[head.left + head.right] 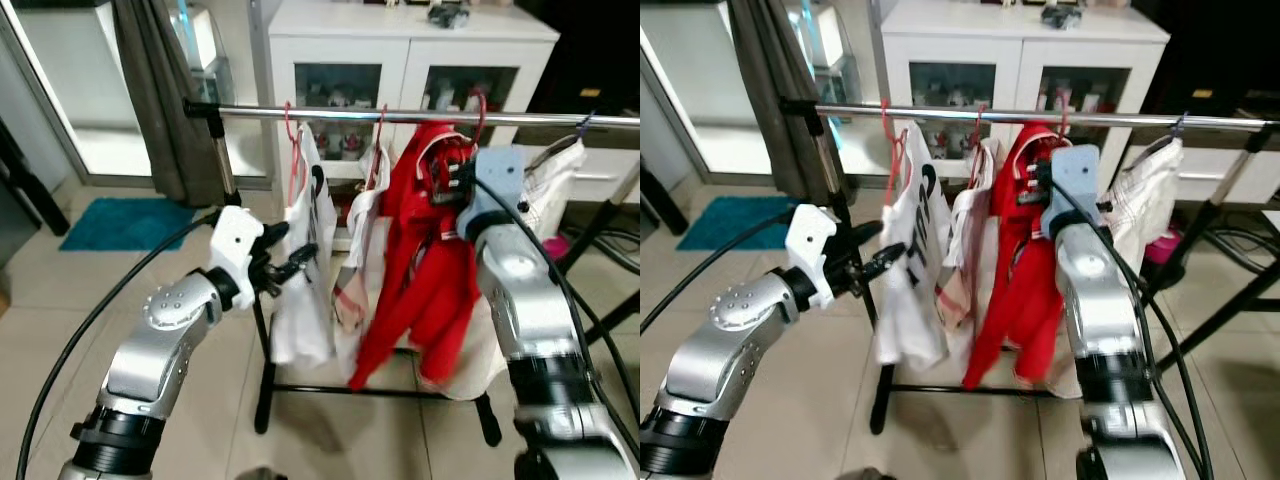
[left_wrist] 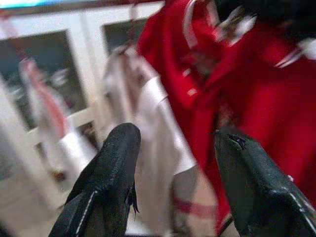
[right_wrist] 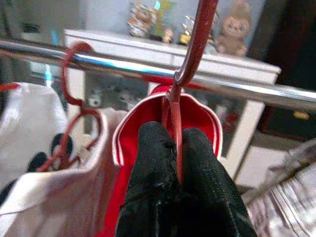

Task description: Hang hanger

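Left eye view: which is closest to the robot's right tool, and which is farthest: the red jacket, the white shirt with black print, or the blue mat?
1. Red jacket: right at the right tool, which grips its hanger.
2. White shirt: farther left on the rail.
3. Blue mat: on the floor, far left.

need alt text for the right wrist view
The right gripper's two black fingers pinch the neck of a red hanger carrying a red garment, its hook over a shiny metal rail. Beside it hangs a white garment on another red hanger.
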Controlling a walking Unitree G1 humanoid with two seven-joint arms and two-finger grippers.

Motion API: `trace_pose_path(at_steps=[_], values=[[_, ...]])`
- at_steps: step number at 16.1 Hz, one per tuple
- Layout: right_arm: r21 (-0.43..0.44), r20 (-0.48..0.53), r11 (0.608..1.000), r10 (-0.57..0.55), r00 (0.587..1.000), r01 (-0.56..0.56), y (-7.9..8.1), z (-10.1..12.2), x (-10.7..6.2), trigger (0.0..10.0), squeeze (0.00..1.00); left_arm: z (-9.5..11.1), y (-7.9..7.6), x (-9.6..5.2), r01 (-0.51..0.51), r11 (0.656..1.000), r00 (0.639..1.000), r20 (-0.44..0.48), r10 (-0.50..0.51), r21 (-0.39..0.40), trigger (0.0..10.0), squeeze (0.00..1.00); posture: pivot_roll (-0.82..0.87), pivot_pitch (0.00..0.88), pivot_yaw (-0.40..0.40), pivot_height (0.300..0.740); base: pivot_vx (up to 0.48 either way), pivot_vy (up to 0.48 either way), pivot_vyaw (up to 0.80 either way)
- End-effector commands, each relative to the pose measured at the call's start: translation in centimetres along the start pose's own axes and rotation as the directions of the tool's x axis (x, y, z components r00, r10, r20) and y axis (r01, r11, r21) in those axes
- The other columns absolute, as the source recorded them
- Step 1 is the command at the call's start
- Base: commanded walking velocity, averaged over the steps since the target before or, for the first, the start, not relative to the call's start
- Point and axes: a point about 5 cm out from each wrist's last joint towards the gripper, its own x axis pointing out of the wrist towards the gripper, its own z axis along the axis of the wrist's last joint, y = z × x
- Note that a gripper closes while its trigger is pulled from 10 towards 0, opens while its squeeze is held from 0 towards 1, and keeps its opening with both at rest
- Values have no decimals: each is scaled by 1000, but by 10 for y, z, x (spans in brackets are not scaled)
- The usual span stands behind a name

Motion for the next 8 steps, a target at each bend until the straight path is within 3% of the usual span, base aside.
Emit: trace_pose_path(at_steps=[1, 5, 8], values=[[13, 16, 999, -51, 999, 51, -10, 7, 8, 10000, 0, 10, -5, 2, 67, 998, 997, 24, -67, 14, 10000, 0, -48, 0, 24, 740, 0, 0, 0], [0, -68, 1000, 26, 997, -26, -5, 6, 41, 10000, 0, 20, -7, 2, 147, 989, 989, 29, -148, 14, 10000, 0, -32, 0, 46, 740, 0, 0, 0], [-8, -81, 999, 44, 996, -44, -2, 13, 52, 10000, 0, 24, -8, -1, 177, 984, 984, 26, -178, 20, 10000, 0, -7, 0, 39, 740, 0, 0, 0]])
